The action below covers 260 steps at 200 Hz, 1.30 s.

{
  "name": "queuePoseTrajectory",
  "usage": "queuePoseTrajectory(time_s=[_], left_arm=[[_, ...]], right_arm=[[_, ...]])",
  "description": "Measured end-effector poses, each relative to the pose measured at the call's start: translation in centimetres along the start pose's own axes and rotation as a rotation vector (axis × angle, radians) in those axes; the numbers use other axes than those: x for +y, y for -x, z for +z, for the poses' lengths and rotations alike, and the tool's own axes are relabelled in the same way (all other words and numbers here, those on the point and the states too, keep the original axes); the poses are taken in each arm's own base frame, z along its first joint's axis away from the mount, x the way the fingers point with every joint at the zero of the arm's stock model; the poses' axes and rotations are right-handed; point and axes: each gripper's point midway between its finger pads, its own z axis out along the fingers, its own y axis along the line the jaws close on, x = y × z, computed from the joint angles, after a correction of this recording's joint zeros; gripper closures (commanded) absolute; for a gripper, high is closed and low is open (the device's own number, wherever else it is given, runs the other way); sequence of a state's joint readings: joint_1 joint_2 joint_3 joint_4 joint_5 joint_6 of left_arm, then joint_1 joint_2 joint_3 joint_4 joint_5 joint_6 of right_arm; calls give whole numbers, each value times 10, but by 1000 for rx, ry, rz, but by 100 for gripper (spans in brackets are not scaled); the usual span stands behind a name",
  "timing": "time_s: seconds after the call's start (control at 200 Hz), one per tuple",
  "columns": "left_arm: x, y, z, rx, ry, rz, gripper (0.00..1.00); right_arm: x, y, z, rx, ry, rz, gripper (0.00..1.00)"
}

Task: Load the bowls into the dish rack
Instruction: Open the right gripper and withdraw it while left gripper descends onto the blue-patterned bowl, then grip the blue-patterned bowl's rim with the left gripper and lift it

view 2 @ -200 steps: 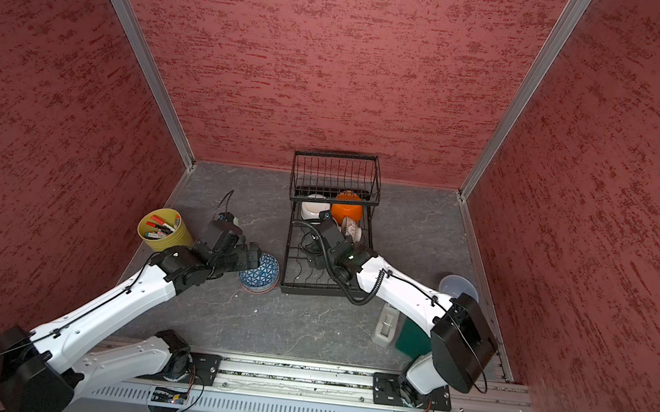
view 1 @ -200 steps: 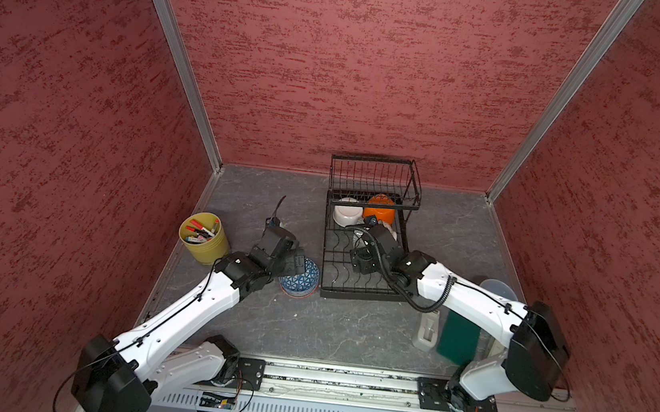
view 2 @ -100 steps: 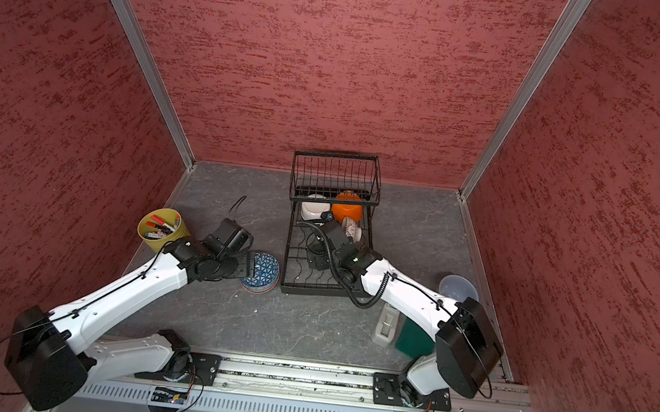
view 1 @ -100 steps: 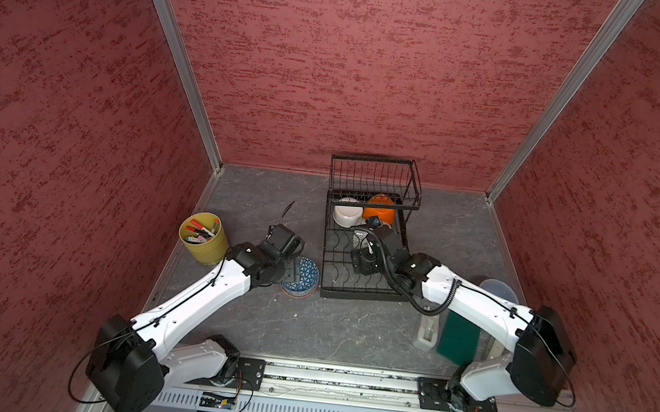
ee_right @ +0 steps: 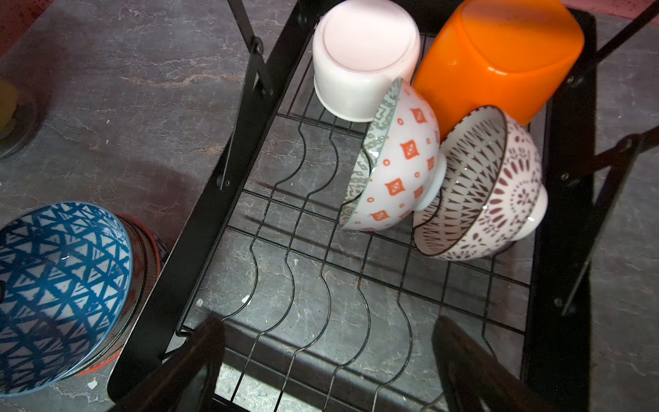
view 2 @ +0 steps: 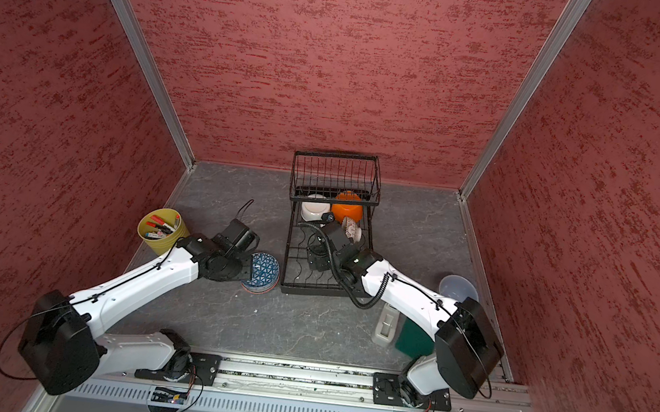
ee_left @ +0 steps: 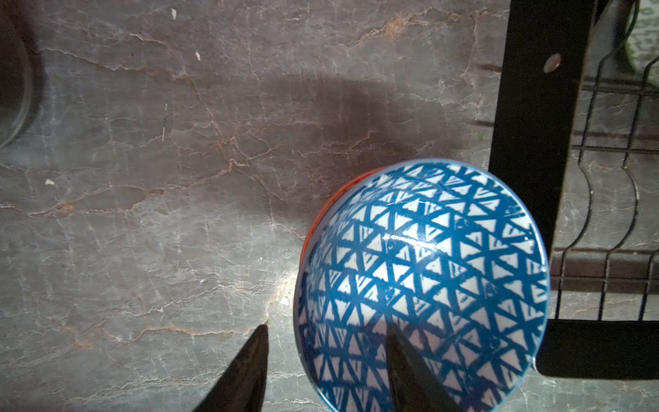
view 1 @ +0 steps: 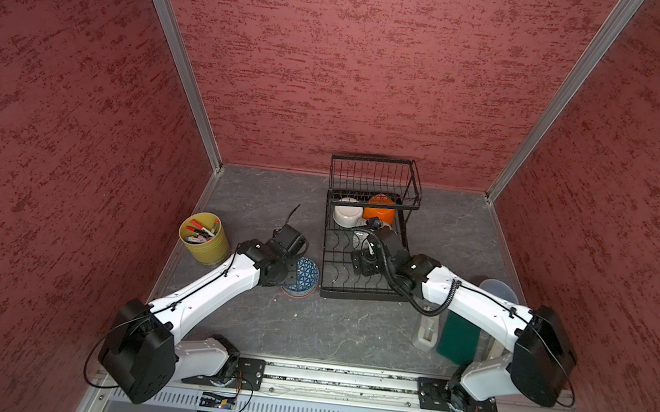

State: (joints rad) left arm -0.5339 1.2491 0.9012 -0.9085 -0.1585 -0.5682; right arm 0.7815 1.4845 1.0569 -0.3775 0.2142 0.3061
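Grey stone tabletop (view 1: 348,334) below. My left wrist view shows the left gripper (ee_left: 328,326) parted astride the blue bowl's (ee_left: 420,278) rim, just beside the dish rack (view 1: 360,298). In both top views the wrist hides those fingers. Right wrist view shows the right gripper (ee_right: 328,331) spread wide over the rack wires, with the white bowl (ee_right: 363,57) and orange bowl (ee_right: 499,53) racked beyond.

four bowls (ee_right: 392,160) in dish rack (ee_right: 203,221) far end | bowl stack (view 1: 306,273) just left of rack | marker cup (view 1: 205,244) farther left
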Motion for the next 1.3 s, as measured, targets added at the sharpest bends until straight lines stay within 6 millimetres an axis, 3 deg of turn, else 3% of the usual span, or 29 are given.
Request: queuePoseTrajectory(time_s=[0.341,0.541,0.952,1.302], left_arm=[[4,-2,12,26,13,-16,63],[3,-2,19,44,12,-13,77],[5,6,10,-10,-13,-12,100],[4,7,6,-21,-30,-7,100]], right_arm=[[-1,-3,1,9,-1,0,7],[-2,-4,1,10,-1,0,7],[-4,-7,0,33,-11,-4,5],[3,5,3,26,1,-1,5]])
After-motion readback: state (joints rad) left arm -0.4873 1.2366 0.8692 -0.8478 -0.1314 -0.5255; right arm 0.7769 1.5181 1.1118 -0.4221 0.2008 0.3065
